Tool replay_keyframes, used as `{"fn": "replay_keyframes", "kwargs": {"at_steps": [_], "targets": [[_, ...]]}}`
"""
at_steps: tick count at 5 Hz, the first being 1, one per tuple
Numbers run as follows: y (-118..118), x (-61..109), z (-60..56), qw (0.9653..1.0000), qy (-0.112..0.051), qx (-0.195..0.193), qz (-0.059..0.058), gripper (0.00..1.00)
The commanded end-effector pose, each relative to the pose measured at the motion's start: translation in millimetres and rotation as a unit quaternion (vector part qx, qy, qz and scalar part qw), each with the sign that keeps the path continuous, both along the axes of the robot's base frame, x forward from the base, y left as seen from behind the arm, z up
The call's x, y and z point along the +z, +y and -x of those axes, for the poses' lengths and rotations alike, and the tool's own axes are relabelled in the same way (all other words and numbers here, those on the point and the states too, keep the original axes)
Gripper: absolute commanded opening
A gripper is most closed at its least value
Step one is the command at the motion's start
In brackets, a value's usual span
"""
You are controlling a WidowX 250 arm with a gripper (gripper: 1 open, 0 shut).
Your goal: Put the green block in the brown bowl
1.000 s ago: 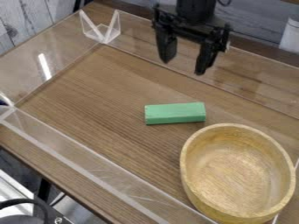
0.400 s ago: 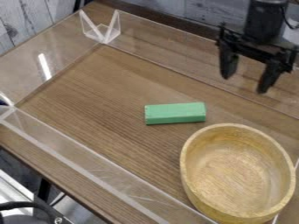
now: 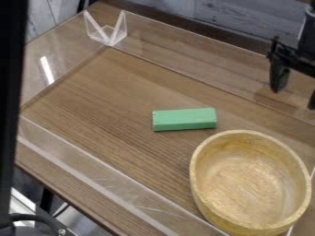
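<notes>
A small flat green block [image 3: 185, 119] lies on the wooden tabletop near the middle, with nothing touching it. Just below and to its right sits the brown bowl [image 3: 200, 168], a large round wooden bowl with nothing in it. My gripper [image 3: 297, 85] hangs at the far right edge, pointing down, above and to the right of both block and bowl. Its black fingers [image 3: 281, 76] stand apart with nothing between them, and part of the gripper is cut off by the frame edge.
Clear acrylic walls [image 3: 87, 175] ring the wooden tabletop [image 3: 110, 92], with a clear folded bracket [image 3: 107, 28] at the back left. A dark vertical strip [image 3: 11, 111] covers the left edge of the view.
The open gripper has swept from the back middle to the far right edge, sinking a little. The dark strip at the left has newly appeared. Block and bowl have not moved.
</notes>
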State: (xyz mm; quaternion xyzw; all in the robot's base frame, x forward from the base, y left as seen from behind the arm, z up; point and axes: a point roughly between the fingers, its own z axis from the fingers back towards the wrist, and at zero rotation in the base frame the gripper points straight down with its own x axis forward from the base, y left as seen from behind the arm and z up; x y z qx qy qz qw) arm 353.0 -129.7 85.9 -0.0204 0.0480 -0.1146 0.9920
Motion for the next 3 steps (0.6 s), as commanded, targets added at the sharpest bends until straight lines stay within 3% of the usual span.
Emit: {"fn": "replay_keyframes", "kwargs": {"at_steps": [1, 2, 3], "targets": [[5, 42.1, 0.8, 0.999, -0.042, 0.004, 0.017, 1.0], [17, 59.3, 3.7, 0.9983, -0.052, 0.015, 0.021, 1.0], [32, 63.2, 11.5, 0.9985, -0.045, 0.027, 0.018, 1.0]]}}
